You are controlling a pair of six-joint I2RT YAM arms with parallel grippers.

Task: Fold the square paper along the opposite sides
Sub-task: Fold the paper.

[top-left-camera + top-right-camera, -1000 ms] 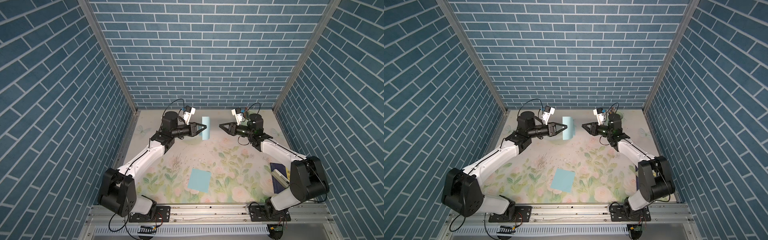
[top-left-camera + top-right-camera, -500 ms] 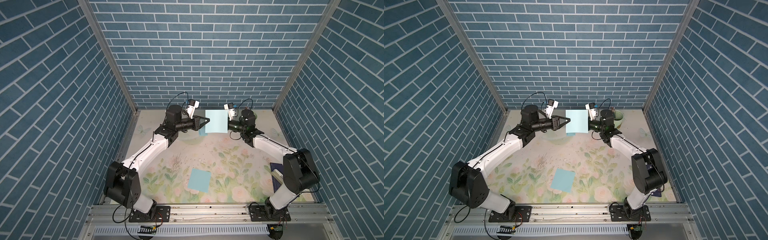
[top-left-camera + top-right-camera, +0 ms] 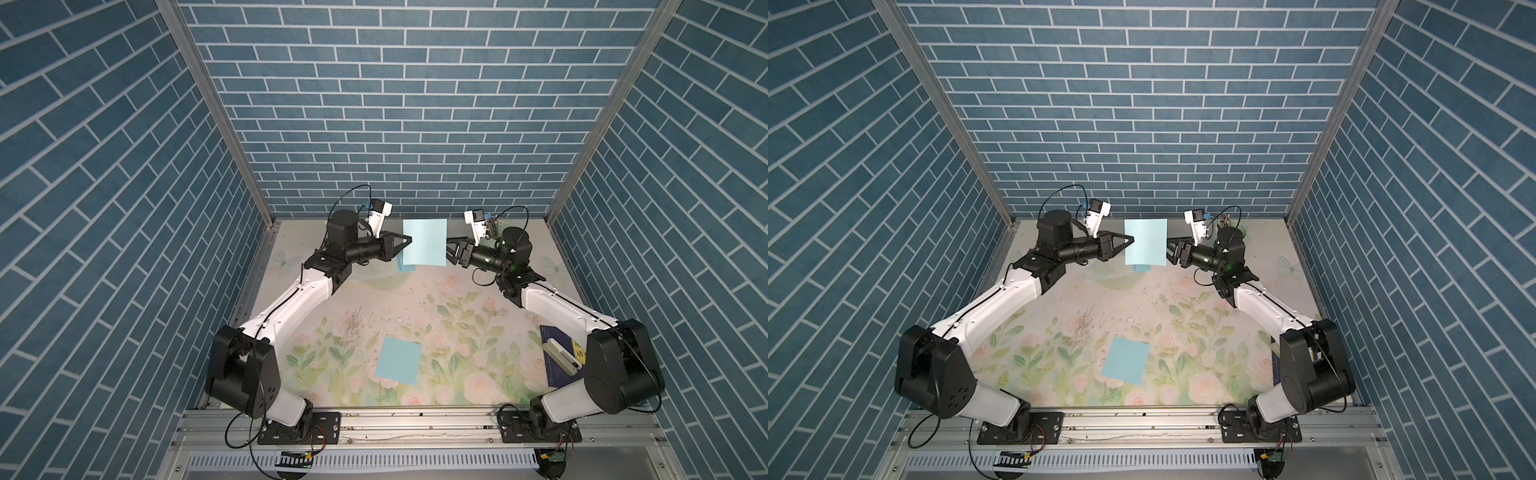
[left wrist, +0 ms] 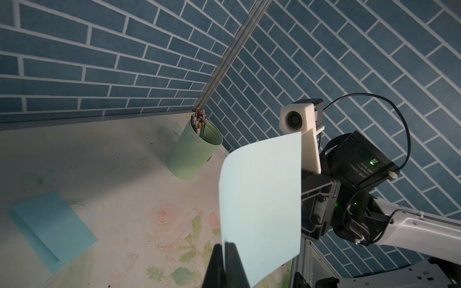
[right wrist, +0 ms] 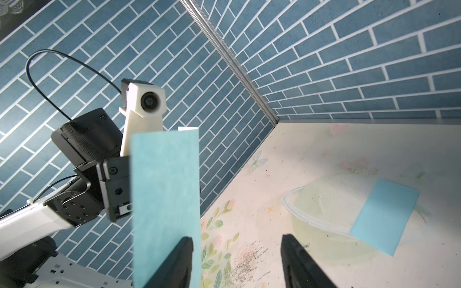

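Blue brick walls (image 3: 395,124) close in a flowered table (image 3: 457,340), where a green pencil cup (image 4: 192,154) stands by the back wall on the right arm's side. Up in the air, near that cup and towards the left arm from it, the square paper (image 3: 424,241) hangs upright between the two arms. The left pincer (image 3: 409,238) is clamped tight on one side edge, and the left wrist view shows the sheet bowing slightly. The right pincer (image 3: 449,251) sits at the opposite edge, the one nearer the cup, with its jaws wide apart and gripping nothing. In the right wrist view one finger overlaps the paper's edge, but I cannot tell whether it touches. Below the paper, also near the cup, a smaller blue slip (image 3: 407,268) rests on what looks like a clear dish. Another blue sheet (image 3: 398,359) lies flat on the table, well apart from the cup. The step in hand looks like the mid-air fold itself, with the free edge not yet taken. The next move probably calls for the right jaws to line up around that edge, close on it, and carry it across to meet the clamped edge squarely, without tugging the sheet out of the left grip.
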